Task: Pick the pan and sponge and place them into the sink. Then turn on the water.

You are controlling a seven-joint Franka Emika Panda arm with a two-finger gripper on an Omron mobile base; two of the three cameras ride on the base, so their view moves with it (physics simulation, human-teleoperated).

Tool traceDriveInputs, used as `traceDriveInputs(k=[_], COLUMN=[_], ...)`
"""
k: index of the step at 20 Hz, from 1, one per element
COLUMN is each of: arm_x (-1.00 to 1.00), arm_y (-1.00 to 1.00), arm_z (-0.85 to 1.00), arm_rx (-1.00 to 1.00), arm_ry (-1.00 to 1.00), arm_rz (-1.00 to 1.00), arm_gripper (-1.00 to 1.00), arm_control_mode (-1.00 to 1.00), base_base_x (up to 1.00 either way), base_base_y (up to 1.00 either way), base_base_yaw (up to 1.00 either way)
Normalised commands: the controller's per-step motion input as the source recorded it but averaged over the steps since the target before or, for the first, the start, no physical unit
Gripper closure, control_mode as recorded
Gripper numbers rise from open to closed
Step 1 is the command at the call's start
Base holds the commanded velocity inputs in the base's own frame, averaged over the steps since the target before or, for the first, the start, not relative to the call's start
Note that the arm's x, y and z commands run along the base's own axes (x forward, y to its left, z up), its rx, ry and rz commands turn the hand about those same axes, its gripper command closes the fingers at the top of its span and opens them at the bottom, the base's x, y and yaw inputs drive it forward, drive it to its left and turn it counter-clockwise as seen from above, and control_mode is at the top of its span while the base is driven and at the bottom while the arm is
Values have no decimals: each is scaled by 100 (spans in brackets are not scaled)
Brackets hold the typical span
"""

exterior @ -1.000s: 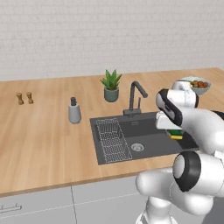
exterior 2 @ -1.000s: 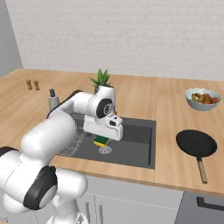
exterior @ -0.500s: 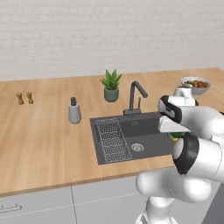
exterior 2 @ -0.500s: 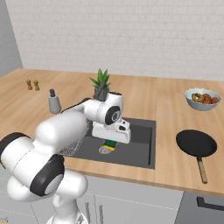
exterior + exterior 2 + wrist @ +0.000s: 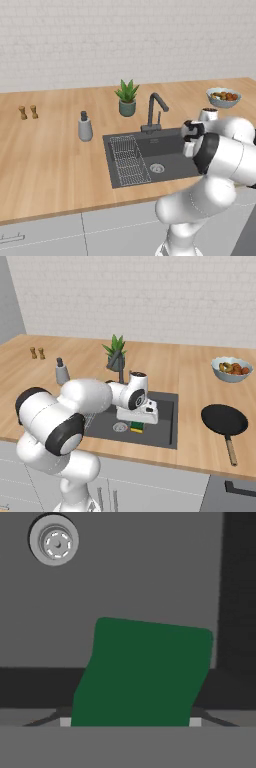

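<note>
I hold the sponge (image 5: 142, 672) pinched between my fingers, low over the sink (image 5: 162, 438). In the hand view its green top fills the lower middle of the frame, with the round metal drain (image 5: 54, 541) at the upper left and the dark basin wall along the right edge. In the right base view my gripper (image 5: 138, 425) sits at the centre of the frame above the basin floor, a sliver of green and yellow showing beneath it, just right of the drain.

I judge the sponge light and soft: it gives under a squeeze, so a gentle pinch across its short sides is enough, and it should drop without bouncing far.

The pan (image 5: 224, 420) rests on the counter at the right of the right base view, well apart from the basin, handle toward the lower edge. It looks stiff and heavier; I would take it by the handle, near the bowl, to limit tipping.
</note>
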Motion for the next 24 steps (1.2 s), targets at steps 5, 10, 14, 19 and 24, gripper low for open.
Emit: traceDriveInputs(k=[5, 10, 14, 19, 24], arm_x=[39, 39, 38, 37, 32], arm_y=[-4, 0, 0, 0, 0], arm_z=[-29, -34, -47, -42, -38], arm_rx=[0, 0, 0, 0, 0], arm_ry=[0, 0, -2, -3, 0], arm_rz=[4, 2, 1, 1, 0], arm_gripper=[100, 100, 100, 100, 100], arm_control_mode=[-100, -100, -100, -100, -100], base_base_x=[0, 0, 0, 0, 0], base_base_y=[0, 0, 0, 0, 0], base_base_yaw=[0, 0, 0, 0, 0])
